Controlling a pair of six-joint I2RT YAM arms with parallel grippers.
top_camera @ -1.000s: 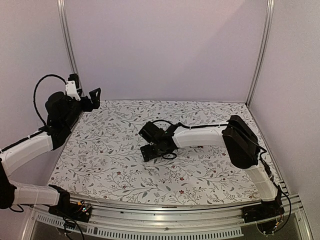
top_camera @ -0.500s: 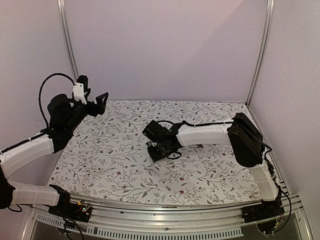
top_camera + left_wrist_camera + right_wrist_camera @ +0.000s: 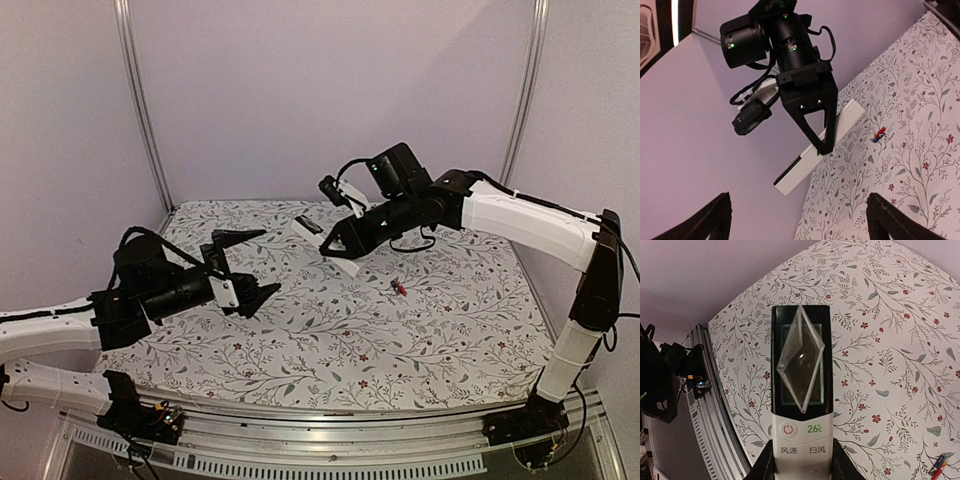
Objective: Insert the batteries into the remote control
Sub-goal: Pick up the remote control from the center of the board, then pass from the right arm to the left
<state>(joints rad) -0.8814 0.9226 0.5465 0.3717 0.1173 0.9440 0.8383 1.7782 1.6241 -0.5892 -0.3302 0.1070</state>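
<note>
Tabletop covered by a white cloth printed with grey leafy vines and small red flowers; this table [image 3: 400, 340] fills the lower half of the overhead view, with plain pale walls behind it.

From the right, the white-and-black right arm [image 3: 520, 215] reaches high across the far side of the table. From the left, the white-and-black left arm [image 3: 50, 330] stretches well above the near left part of the cloth.

A slim, long white plastic remote control [image 3: 308, 228] hangs in the air above the far middle of the table, tilted, touching nothing but the fingers that hold it. Its face carries a black display panel, a red power button and a green "26c" reading [image 3: 800, 432].

The black right gripper [image 3: 340, 245] is clamped on the remote control around its middle, one finger on each long edge. The black left gripper [image 3: 250, 268] holds nothing; its two fingers are spread wide and point toward the remote control, well apart from it.

Tiny batteries [image 3: 398, 288] with red on them lie close together on the cloth, right of centre, below the right arm and well apart from both grippers.
</note>
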